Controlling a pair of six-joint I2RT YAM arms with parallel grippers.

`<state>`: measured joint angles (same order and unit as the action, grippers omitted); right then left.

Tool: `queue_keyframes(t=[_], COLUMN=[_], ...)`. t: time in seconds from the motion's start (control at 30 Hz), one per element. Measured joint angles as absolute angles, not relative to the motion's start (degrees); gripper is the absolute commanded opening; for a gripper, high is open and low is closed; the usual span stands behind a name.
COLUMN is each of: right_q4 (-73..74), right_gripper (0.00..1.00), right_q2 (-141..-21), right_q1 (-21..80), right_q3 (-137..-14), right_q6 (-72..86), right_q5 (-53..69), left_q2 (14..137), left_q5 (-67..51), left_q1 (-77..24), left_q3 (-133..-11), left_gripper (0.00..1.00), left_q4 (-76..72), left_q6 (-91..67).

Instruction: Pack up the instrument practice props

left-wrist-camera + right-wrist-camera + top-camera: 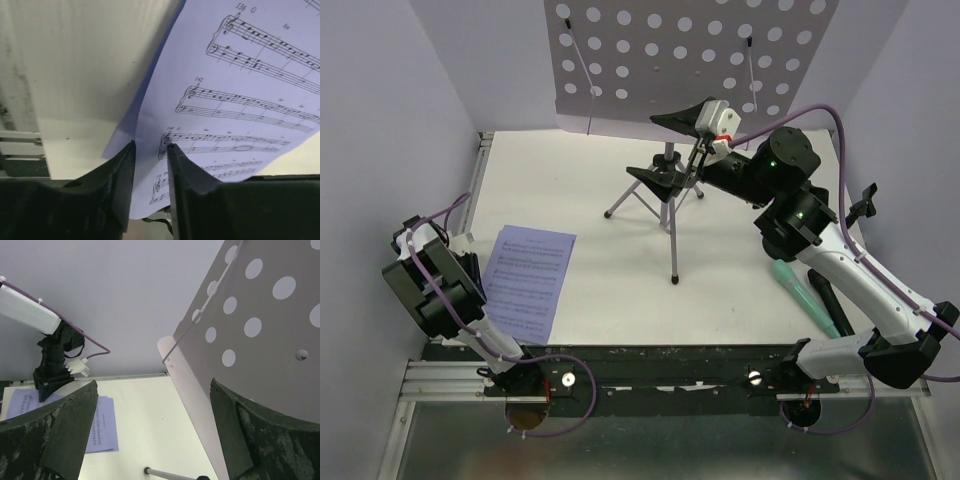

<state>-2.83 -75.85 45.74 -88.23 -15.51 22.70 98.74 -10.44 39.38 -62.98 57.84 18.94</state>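
The silver tripod (670,205) stands mid-table, and its pale perforated desk (690,50) rises at the back. My right gripper (670,148) is open wide at the desk's edge and holds nothing. In the right wrist view (152,440) the desk (260,335) sits by the right finger. The sheet-music pages (530,280) lie at the front left. My left gripper (478,280) is at their left edge. In the left wrist view (150,145) its jaws stand a narrow gap apart with the page edge (150,120) between them. The mint-green microphone (805,295) and black microphone (825,300) lie under the right arm. The two poles are on the desk.
Pale walls enclose the table on the left, back and right. A black rail (660,355) runs along the near edge by the arm bases. The right arm's purple cable (820,110) loops over that arm. The left arm (30,315) shows in the right wrist view.
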Motion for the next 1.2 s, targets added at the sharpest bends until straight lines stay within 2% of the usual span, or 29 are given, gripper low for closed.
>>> queue_keyframes(t=[0.33, 0.5, 0.7, 0.9, 1.03, 1.2], right_q4=[-2.83, -1.61, 1.63, 4.49, 8.25, 14.52], right_gripper=[1.00, 0.99, 1.00, 0.99, 1.00, 0.98], right_q2=[-75.85, -75.85, -75.64, -75.31, -73.54, -67.42], right_q1=[45.71, 45.71, 45.36, 45.25, 45.23, 44.88], right_q3=[-88.23, -89.30, -93.45, -95.55, -95.98, -95.96], right_q6=[-15.46, -15.16, -14.96, -14.87, -16.21, -18.68], right_q5=[22.72, 22.79, 22.81, 22.81, 22.79, 22.76], left_q2=[92.20, 87.09, 73.65, 67.53, 63.61, 57.93], left_q5=[-3.57, -4.75, -15.38, -31.03, -41.82, -47.97], left_q1=[39.38, 39.38, 36.62, 32.32, 28.03, 20.16], left_q3=[-62.08, -62.08, -62.41, -63.86, -62.59, -58.59], left_gripper=[0.53, 0.55, 0.64, 0.72, 0.73, 0.73], left_q4=[54.13, 54.17, 53.71, 50.17, 45.32, 38.98], left_q6=[18.24, 19.84, 24.05, 25.78, 26.20, 26.33])
